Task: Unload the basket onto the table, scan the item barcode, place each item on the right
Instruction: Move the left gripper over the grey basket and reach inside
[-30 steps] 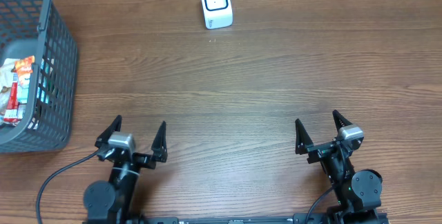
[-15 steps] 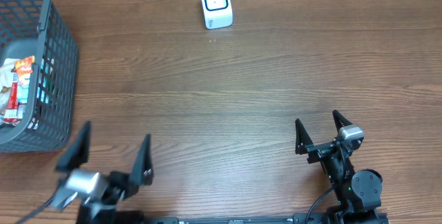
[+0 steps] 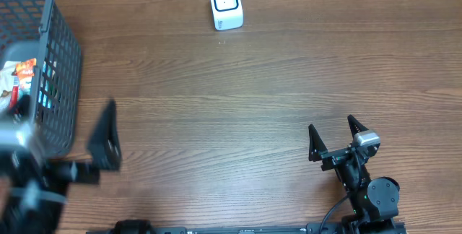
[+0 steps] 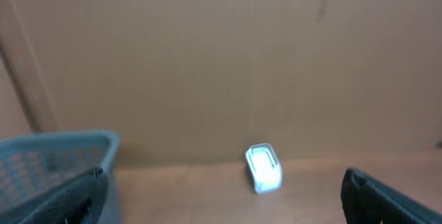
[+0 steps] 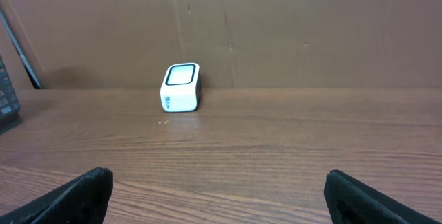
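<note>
The left gripper (image 3: 65, 129), wide open and empty, hangs beside the basket (image 3: 50, 75) at the table's (image 3: 238, 97) left edge; the right gripper (image 3: 332, 127) is wide open too

I find this to be a test bench set up as a mock shop checkout, not a real store. Evidence: a plain wood-grain table (image 3: 238, 97) backed by a wall of brown cardboard sheets (image 5: 311, 23) with visible seams. A small white scanner (image 3: 225, 4) stands at the table's far edge. A grey plastic shopping basket (image 3: 63, 53) at one side holds wrapped packets (image 3: 16, 89). A robot arm (image 3: 372, 191) sits at the near edge with a loose black cable (image 3: 330, 214) beside it. I see no shelves, till or signage.
</note>
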{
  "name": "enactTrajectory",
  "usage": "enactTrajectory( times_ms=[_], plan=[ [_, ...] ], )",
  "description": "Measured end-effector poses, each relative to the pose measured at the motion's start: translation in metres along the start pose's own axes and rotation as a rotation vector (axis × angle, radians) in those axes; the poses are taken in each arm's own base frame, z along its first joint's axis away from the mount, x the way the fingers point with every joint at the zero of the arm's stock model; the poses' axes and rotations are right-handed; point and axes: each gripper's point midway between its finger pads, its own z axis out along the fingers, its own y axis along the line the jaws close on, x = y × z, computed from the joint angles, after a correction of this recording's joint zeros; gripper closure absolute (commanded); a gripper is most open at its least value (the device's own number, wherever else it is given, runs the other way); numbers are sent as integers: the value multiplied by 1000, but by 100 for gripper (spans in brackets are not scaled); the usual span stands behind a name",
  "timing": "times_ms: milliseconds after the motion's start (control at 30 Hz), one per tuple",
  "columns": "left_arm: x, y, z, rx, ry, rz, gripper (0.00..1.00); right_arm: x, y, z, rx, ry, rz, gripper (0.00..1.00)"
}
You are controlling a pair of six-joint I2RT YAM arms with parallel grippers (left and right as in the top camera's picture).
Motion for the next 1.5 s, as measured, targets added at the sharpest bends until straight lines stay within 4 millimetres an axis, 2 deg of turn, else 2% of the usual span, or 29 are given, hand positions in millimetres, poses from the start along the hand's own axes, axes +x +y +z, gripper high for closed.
enactTrajectory(
  times_ms=[33, 200, 333, 467, 567, 633, 667, 700, 733, 867, 967, 1100, 1300, 1367, 1500],
  plan=[
    [-4, 3, 10, -11, 42, 6, 0, 0, 0, 0, -1, 0, 0, 0],
    [3, 14, 66, -41, 257, 37, 0, 0, 0, 0, 0, 0, 0, 0],
    [26, 25, 113, -65, 387, 49, 0, 0, 0, 0, 0, 0, 0, 0],
    [47, 46, 140, -164, 469, 76, 0, 0, 0, 0, 0, 0, 0, 0],
    [42, 68, 145, -278, 453, 90, 0, 0, 0, 0, 0, 0, 0, 0],
    [37, 93, 141, -378, 434, 80, 0, 0, 0, 0, 0, 0, 0, 0],
    [35, 112, 136, -446, 430, 64, 0, 0, 0, 0, 0, 0, 0, 0],
    [35, 115, 135, -459, 430, 60, 0, 0, 0, 0, 0, 0, 0, 0],
    [36, 141, 127, -547, 435, 29, 0, 0, 0, 0, 0, 0, 0, 0],
    [54, 197, 109, -713, 495, -66, 0, 0, 0, 0, 0, 0, 0, 0],
    [76, 229, 105, -770, 559, -140, 0, 0, 0, 0, 0, 0, 0, 0],
    [99, 258, 107, -800, 612, -213, 0, 0, 0, 0, 0, 0, 0, 0],
    [126, 285, 110, -821, 692, -238, 1, 0, 0, 0, 0, 0, 0, 0],
    [140, 294, 116, -812, 736, -239, 0, 0, 0, 0, 0, 0, 0, 0],
    [188, 310, 132, -770, 882, -253, 0, 0, 0, 0, 0, 0, 0, 0]
  ],
)
